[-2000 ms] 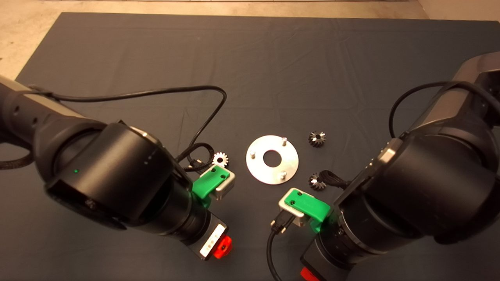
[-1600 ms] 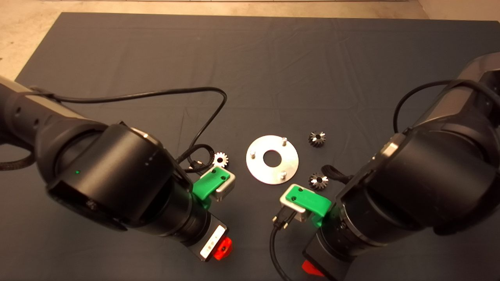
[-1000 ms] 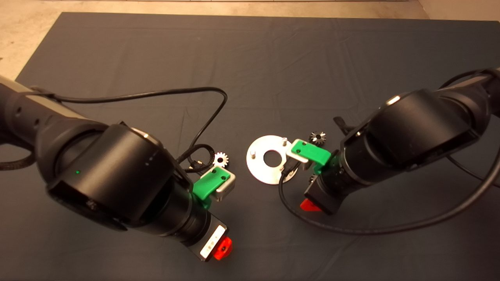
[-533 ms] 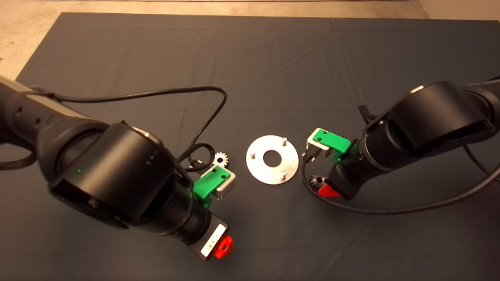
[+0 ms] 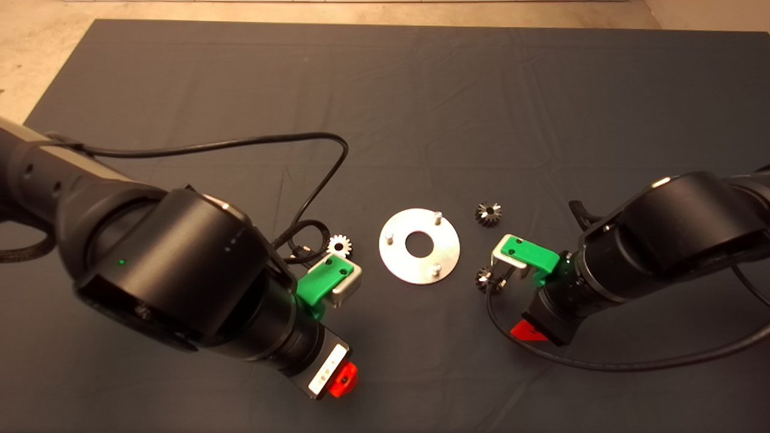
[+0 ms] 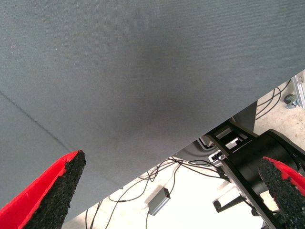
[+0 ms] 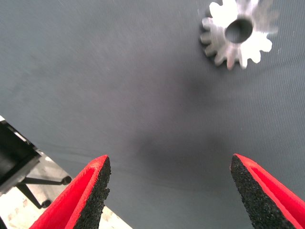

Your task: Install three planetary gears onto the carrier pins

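The shiny round disc [image 5: 400, 260] lies mid-mat with its three carrier pins [image 5: 438, 214] upright and bare. One silver planetary gear [image 5: 340, 244] lies left of the disc. Two darker gears lie to its right, one farther back [image 5: 488, 213] and one nearer [image 5: 483, 279], half hidden under my right wrist's green mount. My right gripper [image 5: 524, 330] hangs just in front of that nearer gear. In the right wrist view this gripper [image 7: 169, 164] is open and holds nothing, with a gear [image 7: 239, 33] flat on the mat, clear of the fingers. My left gripper [image 5: 341, 380] is open [image 6: 171, 164] over bare mat, front left of the disc.
A black cable [image 5: 328, 180] loops across the mat from the left arm toward the silver gear. Another cable [image 5: 601, 361] trails in front of the right arm. Past the mat's front edge, the left wrist view shows floor, cables and a black stand [image 6: 248, 162].
My right arm swung in over the disc's right side, then drew back right and toward the front, stopping beside the nearer dark gear. The left arm and all three gears stayed put.
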{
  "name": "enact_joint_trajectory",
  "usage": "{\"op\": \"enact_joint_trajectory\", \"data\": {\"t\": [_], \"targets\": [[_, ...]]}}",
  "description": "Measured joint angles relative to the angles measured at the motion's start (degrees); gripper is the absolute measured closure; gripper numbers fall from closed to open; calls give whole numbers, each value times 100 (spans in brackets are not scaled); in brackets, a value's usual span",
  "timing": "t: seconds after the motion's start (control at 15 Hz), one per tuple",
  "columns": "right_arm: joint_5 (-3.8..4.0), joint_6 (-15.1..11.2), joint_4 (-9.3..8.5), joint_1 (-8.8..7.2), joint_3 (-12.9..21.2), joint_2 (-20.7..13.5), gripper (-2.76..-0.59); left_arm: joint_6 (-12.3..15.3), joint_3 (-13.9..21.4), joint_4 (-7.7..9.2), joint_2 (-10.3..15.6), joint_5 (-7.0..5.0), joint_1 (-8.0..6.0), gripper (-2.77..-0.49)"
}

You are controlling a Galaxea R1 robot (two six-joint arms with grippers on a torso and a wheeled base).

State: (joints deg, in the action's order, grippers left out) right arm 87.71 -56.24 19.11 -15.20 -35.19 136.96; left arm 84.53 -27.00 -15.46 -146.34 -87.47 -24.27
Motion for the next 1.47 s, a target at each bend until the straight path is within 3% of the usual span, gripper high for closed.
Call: {"op": "enact_joint_trajectory", "data": {"t": [0.33, 0.8, 1.47], "targets": [[3, 506, 309, 49, -218, -66, -187, 0, 0, 0, 0, -1, 0, -264], [3, 939, 666, 99, -560, -55, -187, 0, 0, 0, 0, 1, 0, -264], [-5, 1077, 944, 112, -979, 452, -187, 0, 0, 0, 4, -1, 0, -264]]}}
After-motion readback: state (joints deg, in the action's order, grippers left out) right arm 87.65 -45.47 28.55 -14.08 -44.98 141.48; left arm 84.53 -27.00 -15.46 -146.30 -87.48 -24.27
